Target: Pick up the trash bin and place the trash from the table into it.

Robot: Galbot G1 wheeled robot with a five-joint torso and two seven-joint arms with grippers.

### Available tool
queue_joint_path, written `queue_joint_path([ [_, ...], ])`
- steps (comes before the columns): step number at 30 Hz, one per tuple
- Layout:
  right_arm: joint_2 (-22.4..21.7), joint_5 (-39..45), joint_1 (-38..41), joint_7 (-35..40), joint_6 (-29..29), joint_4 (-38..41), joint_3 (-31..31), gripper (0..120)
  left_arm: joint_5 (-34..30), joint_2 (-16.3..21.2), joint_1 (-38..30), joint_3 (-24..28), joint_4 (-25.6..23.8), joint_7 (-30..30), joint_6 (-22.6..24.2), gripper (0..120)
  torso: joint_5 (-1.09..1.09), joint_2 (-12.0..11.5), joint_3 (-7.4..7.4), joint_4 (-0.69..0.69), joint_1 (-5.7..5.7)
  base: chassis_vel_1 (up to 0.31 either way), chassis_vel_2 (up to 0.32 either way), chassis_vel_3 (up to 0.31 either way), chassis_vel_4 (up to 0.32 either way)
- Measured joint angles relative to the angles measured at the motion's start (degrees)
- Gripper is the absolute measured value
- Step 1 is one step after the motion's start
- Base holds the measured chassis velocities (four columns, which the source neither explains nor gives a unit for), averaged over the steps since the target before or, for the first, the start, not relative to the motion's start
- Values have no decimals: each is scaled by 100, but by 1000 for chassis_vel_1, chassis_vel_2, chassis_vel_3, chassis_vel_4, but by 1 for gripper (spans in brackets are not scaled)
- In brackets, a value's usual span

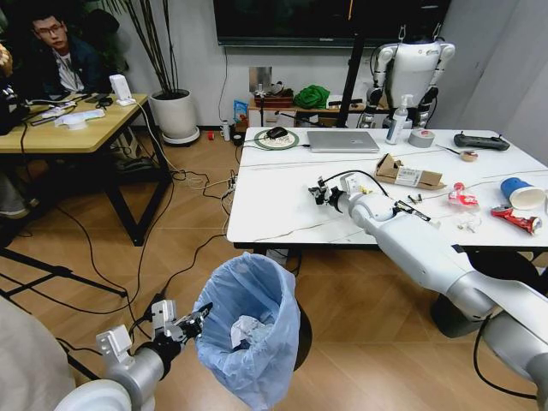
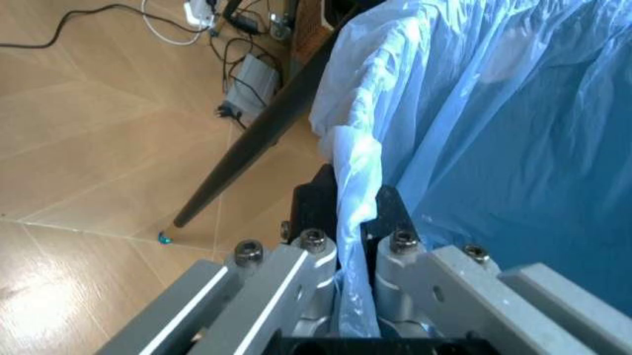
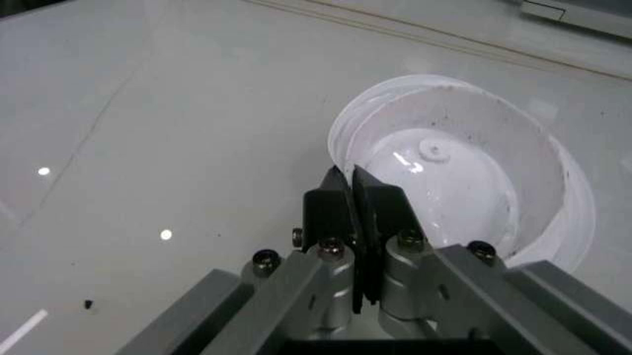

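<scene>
The trash bin (image 1: 261, 295), dark and lined with a crinkly light-blue bag, stands on the floor before the table (image 1: 274, 205). A crumpled white tissue (image 1: 249, 330) lies inside it. My left gripper (image 1: 193, 324) is shut on the bag-covered rim (image 2: 357, 185) of the bin. My right gripper (image 1: 323, 193) is low over the table's left part, shut on the edge of a white round plastic lid (image 3: 464, 174). More trash lies at the table's right: a torn cardboard box (image 1: 409, 173), a blue paper cup (image 1: 521, 192), a red tube (image 1: 516, 219), a wrapper (image 1: 462, 198).
A silver laptop (image 1: 342, 141), a tape roll (image 1: 420, 137), a spray bottle (image 1: 396, 120) and a black controller (image 1: 479, 141) sit at the table's far side. Cables (image 1: 184, 257) trail over the wooden floor. A yellow desk (image 1: 73, 128) stands at the left. A black table leg (image 2: 251, 140) runs beside the bin.
</scene>
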Motion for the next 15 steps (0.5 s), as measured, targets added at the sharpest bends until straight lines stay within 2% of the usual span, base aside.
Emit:
queue_joint_path([
  [2, -156, 164, 0, -14, 12, 313, 40, 0, 0, 0, -21, 27, 13, 4, -2, 0, 0, 0, 0, 1, 1, 0, 0, 0, 0],
  [5, -582, 547, -69, -159, 94, 1317, 114, 0, 0, 16, -77, 91, 56, 38, -3, 0, -2, 0, -1, 0, 0, 0, 0, 0, 0],
  [6, -582, 547, -69, -159, 94, 1317, 114, 0, 0, 16, -77, 91, 56, 38, -3, 0, -2, 0, -1, 0, 0, 0, 0, 0, 0],
  [12, -1317, 1540, -377, -630, 449, 3533, 175, 0, 6, 38, -183, 158, 153, 77, -10, 0, -2, 0, -1, 0, 0, 0, 0, 0, 0],
  [15, -1501, 1717, -488, -1000, 557, 4120, 161, 0, 5, 38, -180, 147, 155, 81, -11, 0, -3, 0, -2, 1, -1, 0, 0, 0, 0],
])
